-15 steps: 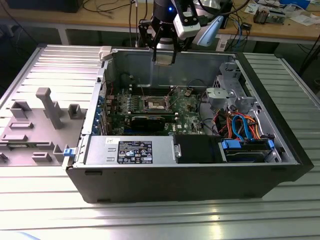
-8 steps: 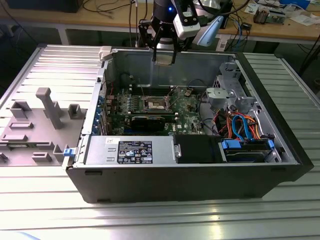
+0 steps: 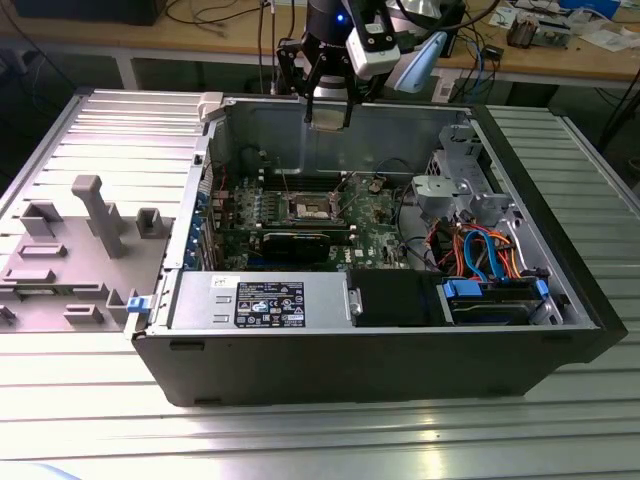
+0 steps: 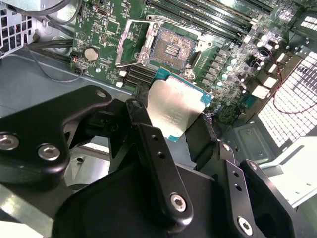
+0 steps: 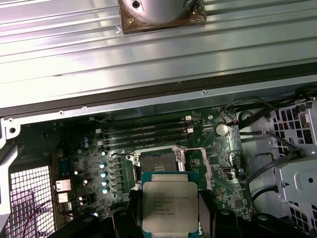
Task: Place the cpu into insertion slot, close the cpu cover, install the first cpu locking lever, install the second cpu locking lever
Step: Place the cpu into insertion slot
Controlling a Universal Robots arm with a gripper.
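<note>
The gripper (image 4: 171,119) is clamped on the chip (image 4: 176,106), which is pinched at two opposite edges between the black fingers (image 4: 143,134), metal top showing. The chip is held in the air above the green board (image 4: 106,29), apart from the socket (image 4: 172,48), whose pin field lies bare. The cover (image 4: 130,44) is seen raised beside it, inside the open computer case (image 3: 350,360).

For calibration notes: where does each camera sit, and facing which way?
Exterior view: off the arm, looking down into the computer case; tool by its far wall.
Second wrist view: on the arm, looking past the tool's links at the cpu and insertion slot.
First wrist view: on the arm, looking over tool and cpu at the slot.
Both share cpu, slot.
</note>
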